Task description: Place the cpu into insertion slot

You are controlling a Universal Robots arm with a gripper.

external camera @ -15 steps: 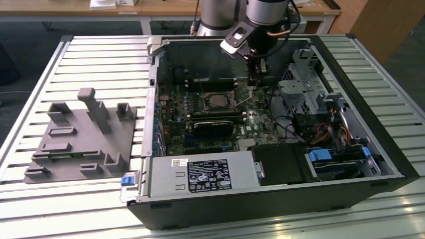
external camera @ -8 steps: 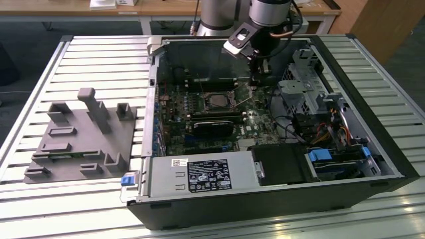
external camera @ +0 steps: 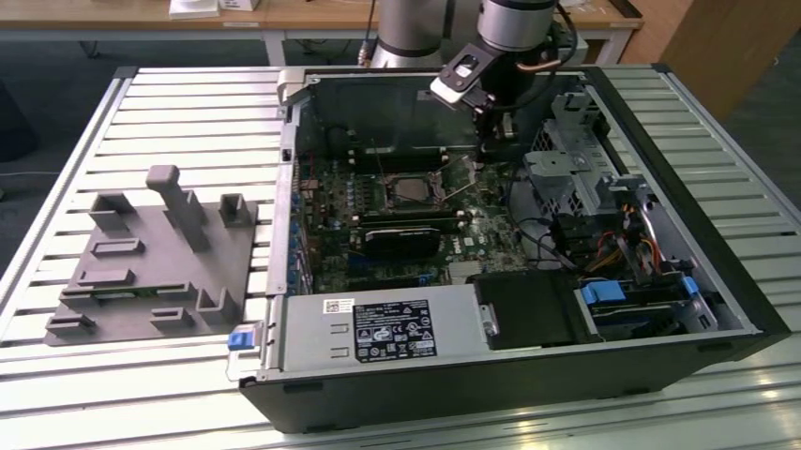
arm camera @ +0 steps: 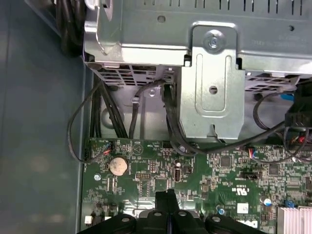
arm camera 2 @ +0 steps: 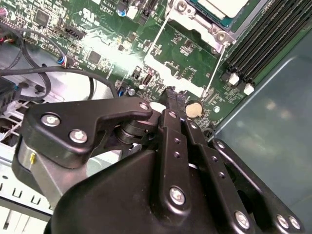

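The cpu [external camera: 407, 192], a dull silvery-beige square, lies in the insertion slot [external camera: 434, 178] on the green board inside the open computer case. In the second wrist view the cpu [arm camera 2: 220, 6] sits within the insertion slot's metal frame [arm camera 2: 204, 30], with thin wire levers running beside it. My gripper [external camera: 491, 153] hangs low over the board, to the exterior view's right of the slot and apart from it. Its black fingers are shut together with nothing seen between them, in both wrist views: gripper [arm camera 2: 171, 94], gripper [arm camera: 165, 196].
A metal drive cage [external camera: 569, 178] with cables stands close on the exterior view's right of my gripper. A black card [external camera: 400, 239] lies in front of the slot and a power supply [external camera: 375, 328] nearer still. A grey fixture rack [external camera: 150, 253] stands on the slatted table.
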